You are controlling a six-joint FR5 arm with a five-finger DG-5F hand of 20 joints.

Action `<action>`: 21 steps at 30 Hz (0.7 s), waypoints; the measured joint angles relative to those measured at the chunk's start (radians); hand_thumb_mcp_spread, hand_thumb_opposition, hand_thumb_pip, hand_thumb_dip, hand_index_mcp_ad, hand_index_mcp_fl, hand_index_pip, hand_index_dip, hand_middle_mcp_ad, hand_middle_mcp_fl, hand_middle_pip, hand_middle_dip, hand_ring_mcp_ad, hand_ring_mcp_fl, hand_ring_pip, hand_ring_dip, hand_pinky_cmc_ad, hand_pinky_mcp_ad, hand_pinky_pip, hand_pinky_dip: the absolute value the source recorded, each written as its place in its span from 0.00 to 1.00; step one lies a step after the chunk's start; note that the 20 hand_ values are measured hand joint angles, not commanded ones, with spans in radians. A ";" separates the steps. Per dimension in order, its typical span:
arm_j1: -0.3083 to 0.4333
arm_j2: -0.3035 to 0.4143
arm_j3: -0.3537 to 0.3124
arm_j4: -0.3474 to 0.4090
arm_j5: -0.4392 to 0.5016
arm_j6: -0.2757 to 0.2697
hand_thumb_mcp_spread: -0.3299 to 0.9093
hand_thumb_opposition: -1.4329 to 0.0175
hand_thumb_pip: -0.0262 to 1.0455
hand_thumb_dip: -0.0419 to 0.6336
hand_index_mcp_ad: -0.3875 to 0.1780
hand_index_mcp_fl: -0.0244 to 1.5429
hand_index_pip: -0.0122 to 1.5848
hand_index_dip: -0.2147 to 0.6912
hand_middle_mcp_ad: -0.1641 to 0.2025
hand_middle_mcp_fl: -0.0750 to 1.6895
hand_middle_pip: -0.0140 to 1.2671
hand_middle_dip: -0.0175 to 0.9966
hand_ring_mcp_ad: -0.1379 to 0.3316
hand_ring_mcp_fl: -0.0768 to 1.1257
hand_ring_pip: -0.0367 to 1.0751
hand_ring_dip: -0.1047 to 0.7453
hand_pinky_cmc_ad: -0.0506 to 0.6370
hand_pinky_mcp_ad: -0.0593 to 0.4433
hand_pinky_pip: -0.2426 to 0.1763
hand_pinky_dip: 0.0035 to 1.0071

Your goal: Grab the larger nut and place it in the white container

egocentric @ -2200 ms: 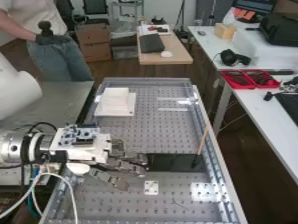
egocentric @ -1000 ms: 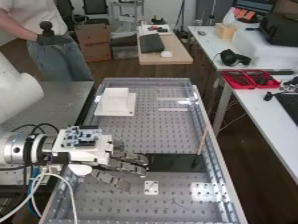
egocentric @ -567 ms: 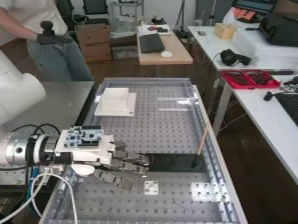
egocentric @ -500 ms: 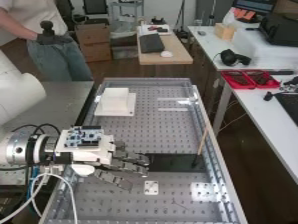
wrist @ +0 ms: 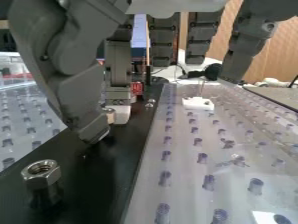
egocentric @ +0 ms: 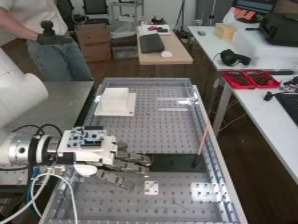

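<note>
In the high view the hand [egocentric: 123, 166] is over the left end of the black plate [egocentric: 178, 163]. Its fingers are extended and loosely spread, with nothing visible between them. The wrist view has the hand [wrist: 76, 75] with thumb and fingers pointing down over the black plate [wrist: 100, 172]. A larger silver hex nut [wrist: 41, 173] rests there close to the camera, apart from the fingertips. Farther along that plate lies a smaller metal nut [wrist: 150, 103]. The white container [egocentric: 116, 99] stands toward the bench's far end, at the left.
The perforated bench [egocentric: 166, 135] has raised clear side rails. A thin wooden stick [egocentric: 203, 142] leans by the right rail. A small white plate with holes [egocentric: 151, 188] lies right of the thumb. Red trays [egocentric: 249, 79] are on the side table.
The hand has shifted slightly to the right in the high view, and the wrist has rolled so the circuit board on its back faces up more. The container has not moved.
</note>
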 joint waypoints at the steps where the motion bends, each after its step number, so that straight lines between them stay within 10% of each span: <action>1: 0.000 -0.001 0.002 -0.001 -0.001 0.001 0.55 0.39 0.70 0.36 0.33 0.13 0.98 0.28 0.62 0.04 0.11 0.26 0.60 0.06 0.13 0.31 0.62 0.74 0.37 0.57; 21: -0.001 0.015 -0.002 0.018 -0.021 0.024 0.55 0.34 0.57 0.34 0.39 0.34 0.95 0.27 0.62 0.05 0.12 0.26 0.59 0.06 0.13 0.31 0.62 0.74 0.37 0.55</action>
